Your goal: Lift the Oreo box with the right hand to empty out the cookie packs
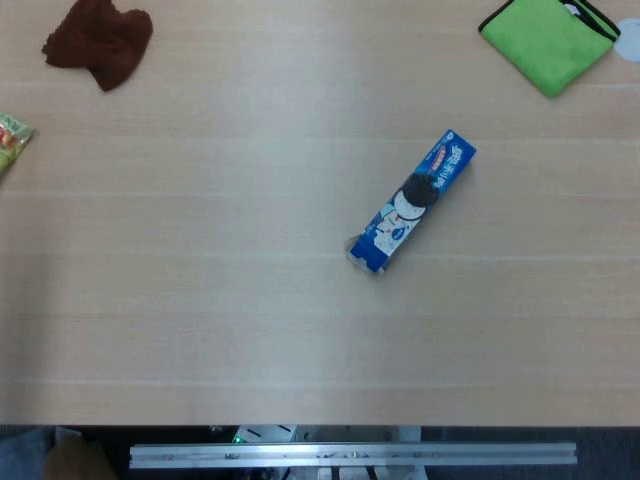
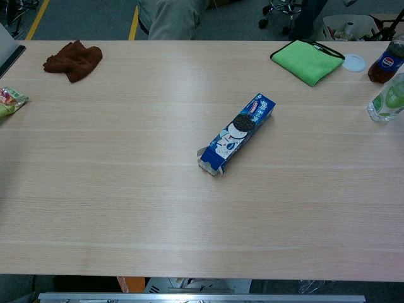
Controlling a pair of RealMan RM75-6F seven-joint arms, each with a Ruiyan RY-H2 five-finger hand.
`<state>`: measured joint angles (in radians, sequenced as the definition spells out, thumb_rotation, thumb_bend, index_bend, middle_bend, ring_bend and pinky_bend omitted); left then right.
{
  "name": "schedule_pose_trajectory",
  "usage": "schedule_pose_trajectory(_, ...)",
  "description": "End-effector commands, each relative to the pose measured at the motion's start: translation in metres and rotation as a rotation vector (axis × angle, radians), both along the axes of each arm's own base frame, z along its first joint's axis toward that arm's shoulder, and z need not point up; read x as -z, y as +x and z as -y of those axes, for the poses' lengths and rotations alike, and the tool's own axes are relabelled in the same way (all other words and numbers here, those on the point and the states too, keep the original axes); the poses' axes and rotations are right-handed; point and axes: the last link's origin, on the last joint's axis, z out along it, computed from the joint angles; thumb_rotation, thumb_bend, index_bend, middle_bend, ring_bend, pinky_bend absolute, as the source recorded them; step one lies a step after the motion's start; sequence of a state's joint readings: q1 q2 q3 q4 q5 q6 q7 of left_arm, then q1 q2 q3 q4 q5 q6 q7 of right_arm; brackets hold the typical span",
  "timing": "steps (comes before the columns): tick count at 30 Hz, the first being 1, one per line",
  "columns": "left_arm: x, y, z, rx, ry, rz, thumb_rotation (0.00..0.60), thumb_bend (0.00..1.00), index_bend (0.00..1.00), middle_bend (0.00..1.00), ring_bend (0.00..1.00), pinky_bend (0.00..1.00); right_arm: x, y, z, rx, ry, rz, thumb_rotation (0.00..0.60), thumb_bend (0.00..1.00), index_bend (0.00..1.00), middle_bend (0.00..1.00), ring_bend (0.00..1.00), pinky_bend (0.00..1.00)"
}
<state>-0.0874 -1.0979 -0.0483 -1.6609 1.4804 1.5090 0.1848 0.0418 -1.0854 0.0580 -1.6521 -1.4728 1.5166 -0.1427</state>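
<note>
Waiting on the hands here; neither one shows in either view, so we cannot tell whether they are spread or curled. We have the Oreo box point(image 1: 412, 201) lying flat a little right of the table's point(image 1: 200, 330) middle; its long axis runs diagonally, opened flap end nearer us and leftward, closed end away to the right; we judge the right hand nearer. Bare wood surrounds it; green cloth point(image 2: 307, 60), bottles point(image 2: 386, 98) and brown cloth point(image 2: 72, 59) sit well apart.
</note>
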Motion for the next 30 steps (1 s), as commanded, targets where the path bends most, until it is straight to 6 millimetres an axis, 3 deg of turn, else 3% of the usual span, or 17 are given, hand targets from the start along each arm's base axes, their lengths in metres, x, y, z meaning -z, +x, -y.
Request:
schedule_pose_trajectory(1,0.0,0.0,0.0,-0.001,-0.002,0.0,0.6,0.26,0.25,0.26,0.26,0.32,0.0,0.0,-0.002,0.003,0.008,0.003,0.6,0.31,0.35,0.34,0.33,0.33)
schedule_pose_trajectory(8,-0.003,0.001,0.002,0.007,-0.004,0.003,0.6,0.26,0.25,0.26,0.26,0.32,0.004,0.007,0.0,-0.031,0.06,0.02,0.6,0.31,0.35,0.34,0.33,0.33)
schedule_pose_trajectory(14,-0.004,0.003,0.003,0.018,-0.012,0.006,0.6,0.26,0.25,0.26,0.26,0.32,0.013,0.028,0.028,-0.116,0.173,0.0,0.6,0.3,0.35,0.34,0.33,0.33)
schedule_pose_trajectory(17,-0.004,0.004,0.004,0.019,-0.014,0.008,0.6,0.26,0.25,0.26,0.26,0.32,0.022,0.044,0.047,-0.167,0.229,-0.024,0.6,0.25,0.35,0.34,0.33,0.33)
schedule_pose_trajectory(23,-0.006,0.007,0.007,0.023,-0.01,0.022,0.6,0.26,0.25,0.26,0.26,0.32,0.049,0.074,0.08,-0.242,0.341,-0.067,0.6,0.13,0.31,0.31,0.29,0.33)
schedule_pose_trajectory(30,-0.009,0.01,0.015,0.038,-0.008,0.035,0.6,0.26,0.25,0.26,0.26,0.32,0.096,0.111,0.108,-0.332,0.481,-0.12,0.6,0.08,0.28,0.29,0.26,0.33)
